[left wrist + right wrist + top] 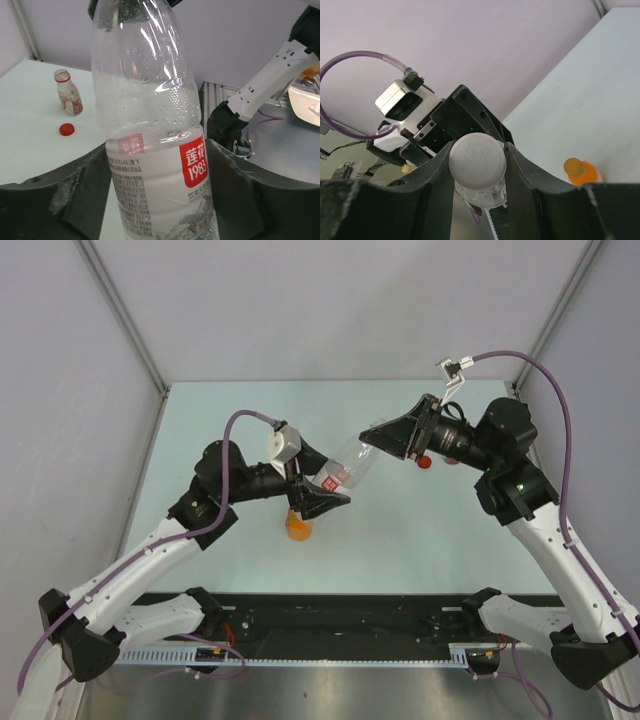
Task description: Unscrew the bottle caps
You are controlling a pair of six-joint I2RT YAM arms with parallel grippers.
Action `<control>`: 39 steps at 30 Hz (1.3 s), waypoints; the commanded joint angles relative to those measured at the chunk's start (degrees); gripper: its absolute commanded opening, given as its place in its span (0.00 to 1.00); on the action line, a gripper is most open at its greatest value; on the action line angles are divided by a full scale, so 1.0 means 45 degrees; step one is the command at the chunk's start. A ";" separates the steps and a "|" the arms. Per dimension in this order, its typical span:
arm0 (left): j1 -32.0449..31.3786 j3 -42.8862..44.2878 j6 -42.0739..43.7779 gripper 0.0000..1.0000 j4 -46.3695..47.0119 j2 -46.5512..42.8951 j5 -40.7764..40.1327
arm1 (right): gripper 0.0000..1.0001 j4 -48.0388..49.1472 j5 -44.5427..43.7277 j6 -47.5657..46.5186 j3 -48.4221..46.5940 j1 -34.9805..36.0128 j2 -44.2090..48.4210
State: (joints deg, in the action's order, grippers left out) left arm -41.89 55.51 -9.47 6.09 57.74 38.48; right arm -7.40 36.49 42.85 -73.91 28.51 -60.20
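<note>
The right end effector (477, 156) is clamped on the white cap (477, 164) of the clear bottle (145, 100), which is held tilted above the counter (420, 540). The left end effector (157, 170) flanks its labelled body, fingers opening on both sides. The orange bottle (298, 528) stands at the left end effector's 6 o'clock. A red cap (66, 129) lies at 9 o'clock of the uncapped small bottle (68, 92).
</note>
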 commanded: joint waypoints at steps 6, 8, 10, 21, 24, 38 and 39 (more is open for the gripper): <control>-0.0125 0.0302 0.0348 1.00 -0.0142 0.0529 0.0434 | 0.00 0.1507 0.0915 0.1064 -0.0216 0.0870 0.0215; -0.0125 0.0302 0.0348 1.00 -0.0142 0.0588 0.0511 | 0.00 0.1507 0.0895 0.1044 -0.0216 0.0929 0.0234; -0.0125 0.0302 0.0328 1.00 -0.0103 0.0627 0.0648 | 0.00 0.1507 0.0973 0.1044 -0.0216 0.1026 0.0234; -0.0125 0.0068 0.0172 0.51 0.0347 0.0590 0.1041 | 0.00 0.1371 0.0368 0.0459 -0.0216 0.1652 0.0429; -0.0125 -0.0088 0.0269 0.47 0.0288 0.0277 0.0573 | 0.00 0.1059 -0.0138 -0.0009 -0.0216 0.1847 0.0740; -0.0125 -0.0069 0.0152 0.97 0.0229 0.0041 -0.0367 | 0.00 0.0588 -0.1936 -0.1163 0.0017 0.3272 0.1444; -0.0125 -0.0050 0.0133 0.98 0.0210 0.0041 -0.0425 | 0.00 0.0667 -0.2034 -0.1182 0.0057 0.3293 0.1523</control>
State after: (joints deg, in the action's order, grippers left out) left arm -43.18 54.74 -10.50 5.52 57.56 42.06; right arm -7.84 25.65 33.82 -73.78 40.95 -56.16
